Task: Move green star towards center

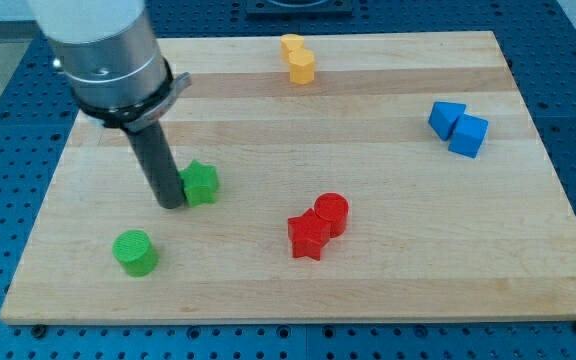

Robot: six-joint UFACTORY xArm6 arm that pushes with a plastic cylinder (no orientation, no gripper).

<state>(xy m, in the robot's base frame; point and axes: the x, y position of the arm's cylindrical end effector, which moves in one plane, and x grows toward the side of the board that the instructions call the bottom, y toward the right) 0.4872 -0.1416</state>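
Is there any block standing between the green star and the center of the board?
Nothing visible does. My tip touches the green star on its left side, and the board toward the center is bare; the red blocks lie lower right.

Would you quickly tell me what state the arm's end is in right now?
No jaws here: my tip holds nothing and sits against the green star, on its side toward the view's left.

The arm drops in from the upper left of the frame, its broad grey cylindrical housing to the right of the top-left corner with a dark clamp collar at its base. Below the collar the straight dark rod runs down, leaning slightly to the view's right. My tip [172,203] sits on the surface, left of centre in the frame.
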